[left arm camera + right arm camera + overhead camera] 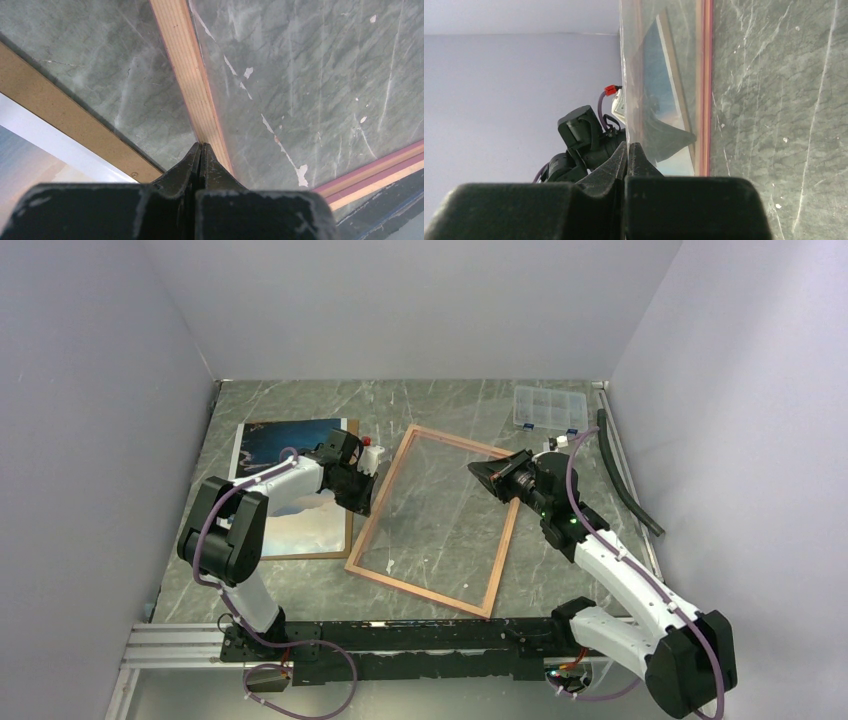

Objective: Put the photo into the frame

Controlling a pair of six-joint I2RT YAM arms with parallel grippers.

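The frame [420,595] lies tan side up in the middle of the table, with a clear sheet [440,500] over its opening. The photo [285,445] lies picture up on the brown backing board [300,552] to its left. My left gripper [362,485] is shut, its tips [201,146] at the frame's left rail [185,65]. I cannot tell if it pinches the sheet. My right gripper [478,470] is shut [628,145] on the clear sheet's raised edge [659,50] by the frame's far right corner. The frame's pink edge [707,75] shows beside it.
A clear compartment box [547,408] and a black hose [625,475] lie at the back right. Grey walls close in the table on three sides. An aluminium rail [180,645] runs along the front edge.
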